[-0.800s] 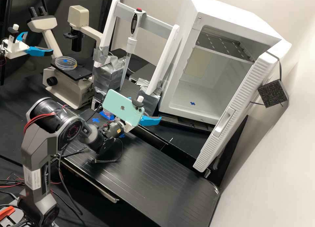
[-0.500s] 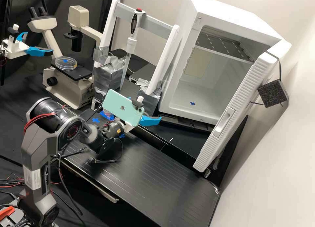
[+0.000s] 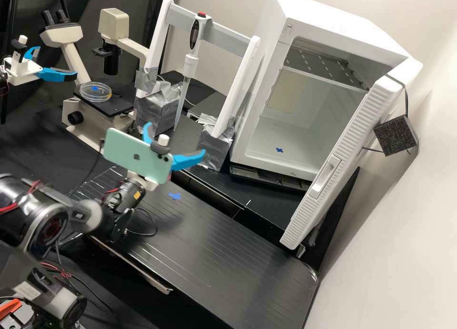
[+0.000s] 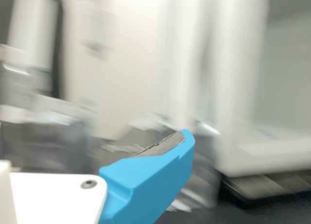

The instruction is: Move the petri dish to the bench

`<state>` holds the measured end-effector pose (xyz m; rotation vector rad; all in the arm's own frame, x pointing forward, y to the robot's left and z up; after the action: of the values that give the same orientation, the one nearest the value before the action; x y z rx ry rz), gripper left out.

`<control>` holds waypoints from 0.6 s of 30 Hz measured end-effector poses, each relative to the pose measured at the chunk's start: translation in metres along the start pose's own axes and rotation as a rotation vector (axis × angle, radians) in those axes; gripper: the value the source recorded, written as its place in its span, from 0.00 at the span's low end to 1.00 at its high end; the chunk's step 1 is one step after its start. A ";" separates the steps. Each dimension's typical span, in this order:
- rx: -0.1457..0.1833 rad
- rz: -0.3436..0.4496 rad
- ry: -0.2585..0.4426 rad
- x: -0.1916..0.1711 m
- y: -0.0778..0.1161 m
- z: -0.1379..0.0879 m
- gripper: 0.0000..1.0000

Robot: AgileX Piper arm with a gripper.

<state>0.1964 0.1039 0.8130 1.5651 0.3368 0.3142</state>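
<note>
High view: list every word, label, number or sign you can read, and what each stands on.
No words or numbers are readable.
Phone: a small dark logo, no readable wording.
Arm: a pale label, its print too blurred to read.
Wrist motor: a yellow sticker, too small to read.

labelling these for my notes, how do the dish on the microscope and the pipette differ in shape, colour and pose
The dish is low, wide and round; the pipette is long and narrow. The dish is clear, while the pipette has a whitish body and red button. The dish lies flat, whereas the pipette points tip down at its stand.
</note>
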 end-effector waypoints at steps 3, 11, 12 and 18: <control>-0.039 -0.039 0.113 -0.005 -0.010 -0.026 1.00; -0.114 -0.150 0.284 0.007 -0.034 -0.078 1.00; -0.120 -0.159 0.293 0.012 -0.036 -0.083 1.00; -0.140 -0.239 0.305 0.045 -0.054 -0.103 1.00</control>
<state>0.1950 0.2174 0.7612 1.3235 0.7183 0.3818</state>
